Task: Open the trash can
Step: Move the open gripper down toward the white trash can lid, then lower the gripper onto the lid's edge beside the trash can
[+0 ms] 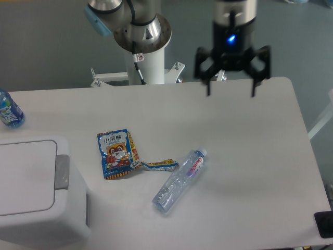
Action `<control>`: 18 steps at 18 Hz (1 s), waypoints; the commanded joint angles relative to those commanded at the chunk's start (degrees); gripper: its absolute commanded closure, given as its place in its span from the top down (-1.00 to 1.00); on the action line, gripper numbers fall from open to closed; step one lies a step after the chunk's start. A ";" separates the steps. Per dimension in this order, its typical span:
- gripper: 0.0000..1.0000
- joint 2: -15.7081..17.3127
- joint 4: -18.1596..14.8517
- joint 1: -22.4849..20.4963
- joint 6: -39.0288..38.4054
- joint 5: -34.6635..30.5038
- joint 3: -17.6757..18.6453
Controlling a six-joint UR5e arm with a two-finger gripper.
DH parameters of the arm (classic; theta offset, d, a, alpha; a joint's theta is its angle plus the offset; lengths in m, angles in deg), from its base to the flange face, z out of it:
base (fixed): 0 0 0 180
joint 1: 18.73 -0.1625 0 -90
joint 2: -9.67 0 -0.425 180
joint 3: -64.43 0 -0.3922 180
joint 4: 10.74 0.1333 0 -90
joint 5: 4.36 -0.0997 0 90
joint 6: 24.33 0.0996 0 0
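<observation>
Trash can (36, 192) sits at the near-left table corner, lid flat and shut, grey push tab (62, 171) facing the snack packet (118, 154); we note the gripper (232, 91) hanging empty, fingers spread wide, well apart over the far edge, presumably readied to press.

Snack packet (118, 154) lies between trash can (39, 192) and bottle (179, 180).

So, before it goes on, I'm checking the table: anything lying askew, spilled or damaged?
Yes: the clear bottle lies on its side, crumpled, and the snack wrapper is torn open. No spill visible. The trash can lid looks shut.
</observation>
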 joint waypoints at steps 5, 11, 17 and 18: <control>1.00 -2.72 4.82 5.89 -13.61 0.87 -1.15; 1.00 -4.31 7.91 7.92 -25.41 10.10 -1.50; 1.00 -6.15 10.27 11.08 -28.40 13.44 -1.41; 1.00 -6.68 10.89 12.05 -29.02 13.45 -1.41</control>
